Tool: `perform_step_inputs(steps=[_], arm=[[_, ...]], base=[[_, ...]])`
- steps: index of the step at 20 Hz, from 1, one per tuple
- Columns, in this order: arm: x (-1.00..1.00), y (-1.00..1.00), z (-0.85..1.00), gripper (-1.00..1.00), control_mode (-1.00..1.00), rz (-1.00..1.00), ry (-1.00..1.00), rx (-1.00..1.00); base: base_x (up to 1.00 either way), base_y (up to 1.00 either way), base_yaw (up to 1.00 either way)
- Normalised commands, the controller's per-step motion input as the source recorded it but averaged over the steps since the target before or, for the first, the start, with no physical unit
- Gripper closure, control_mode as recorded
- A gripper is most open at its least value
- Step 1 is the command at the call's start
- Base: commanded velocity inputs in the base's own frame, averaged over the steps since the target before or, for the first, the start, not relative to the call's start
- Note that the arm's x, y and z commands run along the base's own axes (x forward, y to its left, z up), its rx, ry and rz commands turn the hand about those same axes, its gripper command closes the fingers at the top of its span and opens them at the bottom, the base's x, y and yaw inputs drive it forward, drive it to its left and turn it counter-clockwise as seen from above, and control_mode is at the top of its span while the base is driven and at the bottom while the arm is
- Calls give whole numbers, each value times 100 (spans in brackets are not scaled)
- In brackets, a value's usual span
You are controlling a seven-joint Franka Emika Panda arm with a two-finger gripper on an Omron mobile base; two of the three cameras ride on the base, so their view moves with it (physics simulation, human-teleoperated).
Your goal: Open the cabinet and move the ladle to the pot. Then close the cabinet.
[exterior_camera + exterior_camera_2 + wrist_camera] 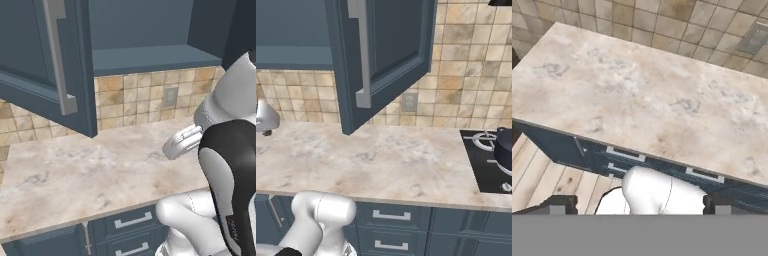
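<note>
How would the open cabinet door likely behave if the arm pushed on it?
The cabinet door looks like a thick, rigid panel, so it would probably swing as one piece rather than flex. It hangs clear above the counter, so it should likely turn freely. Its bar handle looks smooth, perhaps slippery.

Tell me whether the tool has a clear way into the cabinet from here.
Probably yes: the cabinet door stands swung open and the shelf front is unblocked. The open tool looks down at the counter, so the arm must lift first.

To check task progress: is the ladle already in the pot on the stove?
Cannot tell: the pot is cut off by the right base view's edge, and its inside is hidden.
</note>
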Motion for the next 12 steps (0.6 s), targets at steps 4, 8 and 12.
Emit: perform_step_inputs(steps=[4, 8, 12], arm=[[-97, 0, 44, -100, -100, 0, -33, -6], [-66, 2, 35, -100, -100, 0, -20, 0], [-33, 44, 15, -100, -100, 0, -9, 0]], base=[[0, 0, 0], [0, 0, 0], [0, 0, 0]])
